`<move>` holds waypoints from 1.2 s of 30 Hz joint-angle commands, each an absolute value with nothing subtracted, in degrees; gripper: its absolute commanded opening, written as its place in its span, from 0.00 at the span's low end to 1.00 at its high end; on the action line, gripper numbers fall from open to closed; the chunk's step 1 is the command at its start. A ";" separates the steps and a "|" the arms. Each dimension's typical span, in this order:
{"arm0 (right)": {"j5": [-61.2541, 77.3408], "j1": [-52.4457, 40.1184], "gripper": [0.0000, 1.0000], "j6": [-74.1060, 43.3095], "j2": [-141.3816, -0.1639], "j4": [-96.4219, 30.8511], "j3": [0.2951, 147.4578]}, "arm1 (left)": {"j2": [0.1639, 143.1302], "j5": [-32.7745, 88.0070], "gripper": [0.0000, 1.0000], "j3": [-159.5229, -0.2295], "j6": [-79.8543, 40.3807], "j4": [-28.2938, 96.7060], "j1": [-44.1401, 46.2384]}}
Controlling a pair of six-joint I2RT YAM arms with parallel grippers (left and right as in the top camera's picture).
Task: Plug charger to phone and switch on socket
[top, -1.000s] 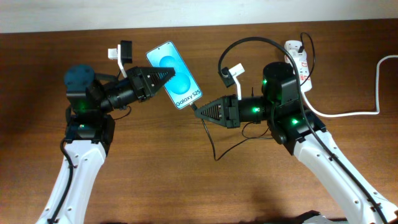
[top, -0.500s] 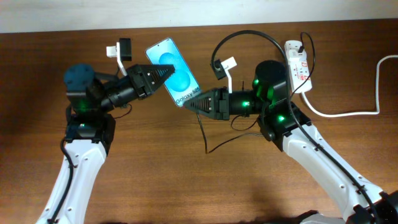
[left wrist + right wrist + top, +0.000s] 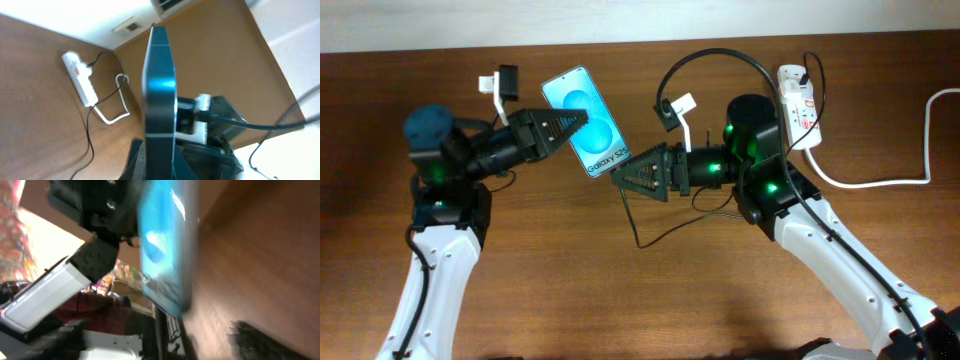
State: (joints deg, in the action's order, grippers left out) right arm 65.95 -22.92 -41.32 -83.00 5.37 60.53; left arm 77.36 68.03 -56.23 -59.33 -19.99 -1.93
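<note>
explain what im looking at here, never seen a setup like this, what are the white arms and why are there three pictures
These are two robot arms at a brown wooden table, each ending in a two-finger gripper. One picture comes from a fixed camera overhead; the other two come from small cameras on each wrist, so they look along the fingers.

The left gripper holds a slim smartphone with a glowing blue screen and a white band reading "Galaxy S25"; the left wrist view shows it edge-on, raised off the table. The right gripper is open at the phone's lower end, with a long thin black cable trailing from it. The connector itself is hidden, so I cannot tell whether it is plugged in yet.

At the far right lies a white power strip with red markings and a thick white cord.
</note>
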 commanded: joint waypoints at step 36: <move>61.23 -27.35 0.04 -38.00 -82.76 8.51 61.21 | 76.93 79.15 0.00 -56.40 -61.19 -21.78 -0.73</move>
